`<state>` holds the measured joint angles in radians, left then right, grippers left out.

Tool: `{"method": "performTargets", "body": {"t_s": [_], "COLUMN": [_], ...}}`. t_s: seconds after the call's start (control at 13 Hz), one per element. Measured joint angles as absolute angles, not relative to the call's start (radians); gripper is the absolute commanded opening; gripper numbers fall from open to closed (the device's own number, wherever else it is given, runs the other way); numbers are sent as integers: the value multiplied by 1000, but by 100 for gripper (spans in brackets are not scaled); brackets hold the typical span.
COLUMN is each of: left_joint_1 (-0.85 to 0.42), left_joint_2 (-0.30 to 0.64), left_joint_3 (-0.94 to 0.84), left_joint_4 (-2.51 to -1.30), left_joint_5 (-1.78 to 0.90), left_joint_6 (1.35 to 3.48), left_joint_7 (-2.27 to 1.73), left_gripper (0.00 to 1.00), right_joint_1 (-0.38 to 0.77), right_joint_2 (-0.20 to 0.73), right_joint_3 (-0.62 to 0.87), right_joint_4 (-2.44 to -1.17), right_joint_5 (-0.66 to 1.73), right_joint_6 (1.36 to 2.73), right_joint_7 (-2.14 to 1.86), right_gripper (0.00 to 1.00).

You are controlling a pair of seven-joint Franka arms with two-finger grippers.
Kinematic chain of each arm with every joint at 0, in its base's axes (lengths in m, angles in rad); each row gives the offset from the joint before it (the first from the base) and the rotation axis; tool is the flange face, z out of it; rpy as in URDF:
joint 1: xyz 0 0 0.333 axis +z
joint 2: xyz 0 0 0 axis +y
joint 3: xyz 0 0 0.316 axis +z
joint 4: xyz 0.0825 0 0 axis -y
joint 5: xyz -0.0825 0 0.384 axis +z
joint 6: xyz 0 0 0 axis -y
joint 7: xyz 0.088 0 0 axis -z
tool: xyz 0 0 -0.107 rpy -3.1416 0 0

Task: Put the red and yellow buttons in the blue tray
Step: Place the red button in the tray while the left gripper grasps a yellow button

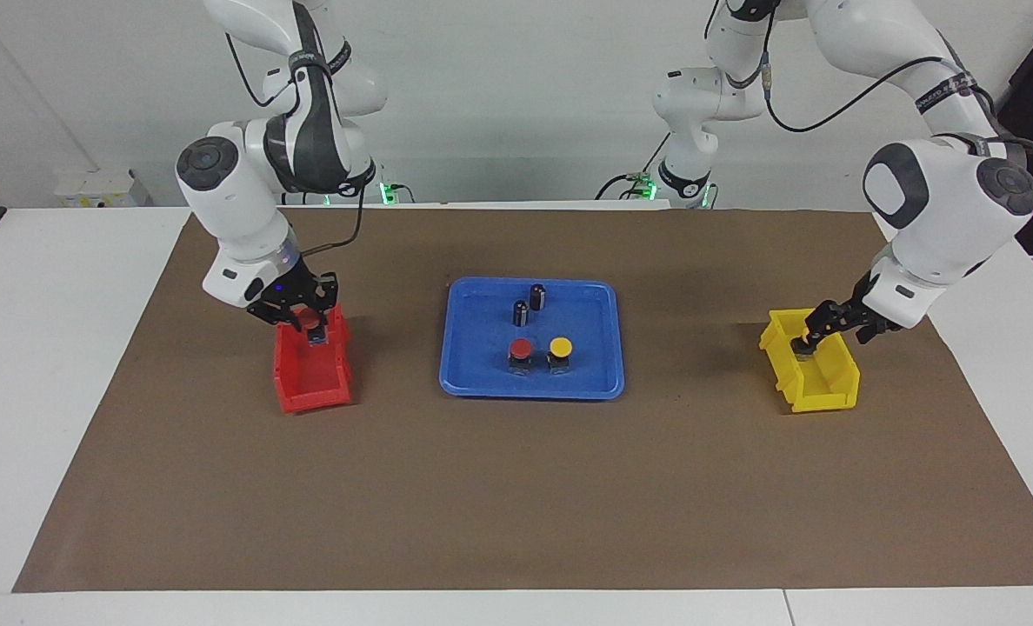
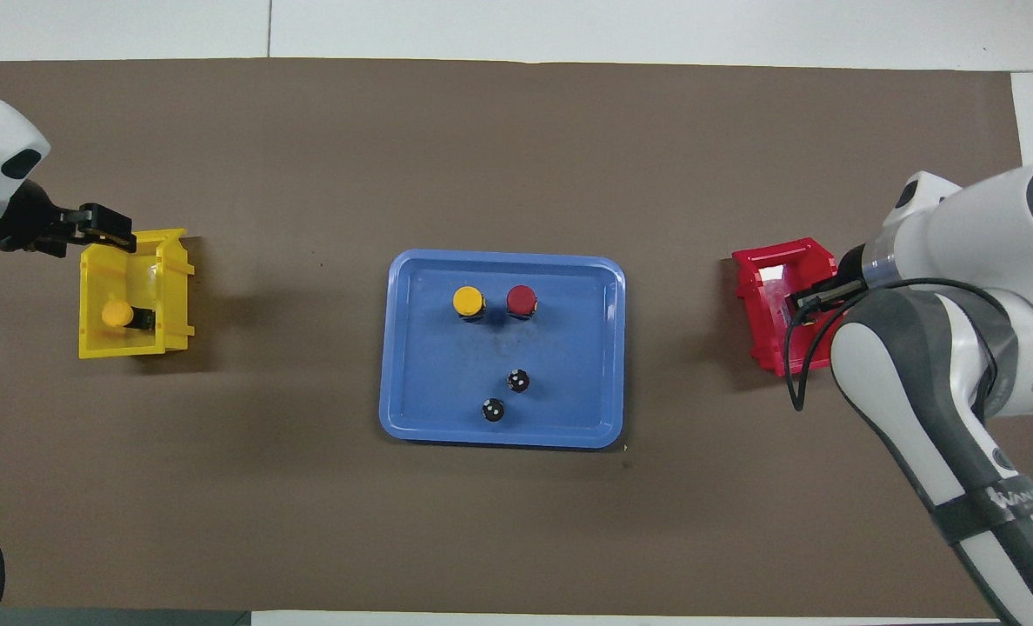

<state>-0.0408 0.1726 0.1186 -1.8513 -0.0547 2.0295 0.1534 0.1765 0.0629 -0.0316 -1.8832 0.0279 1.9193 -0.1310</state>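
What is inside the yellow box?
A yellow button lies on its side in the yellow bin, with the left gripper over it. The button's dark base shows inside the bin in the facing view.

We see a brown mat covering the white worktop. A red bin sits toward the right arm's end, a yellow bin toward the left arm's. Two dark cylinders stand upright between them.

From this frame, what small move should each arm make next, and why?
Probably lift the right arm and lower the left. The right gripper seems shut on a red button in the red bin, while the left gripper reaches into the yellow bin. The blue tray holds only one button of each colour.
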Motion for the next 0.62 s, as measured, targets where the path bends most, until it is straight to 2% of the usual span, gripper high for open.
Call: {"method": "performTargets", "body": {"t_s": [0.08, 0.23, 0.46, 0.62], "left_joint_1": [-29, -21, -21, -21], "left_joint_2": [154, 119, 79, 65], "left_joint_3": [118, 116, 110, 110], "left_joint_4": [-1922, -2014, -2080, -2119], "left_joint_5": [-55, -55, -54, -54], "left_joint_6": [2099, 2150, 2163, 2183], "left_joint_7": [176, 198, 210, 222], "left_gripper": [80, 80, 80, 79], "right_joint_1": [248, 373, 489, 517], "right_joint_2": [95, 152, 238, 297], "right_joint_3": [-30, -22, -20, -20], "right_joint_4": [-1802, -1735, -1724, -1724], "right_joint_5": [16, 11, 9, 9], "right_joint_6": [1891, 1917, 1998, 2050], "right_joint_7": [-22, 190, 402, 456], "right_gripper": [29, 29, 30, 30]}}
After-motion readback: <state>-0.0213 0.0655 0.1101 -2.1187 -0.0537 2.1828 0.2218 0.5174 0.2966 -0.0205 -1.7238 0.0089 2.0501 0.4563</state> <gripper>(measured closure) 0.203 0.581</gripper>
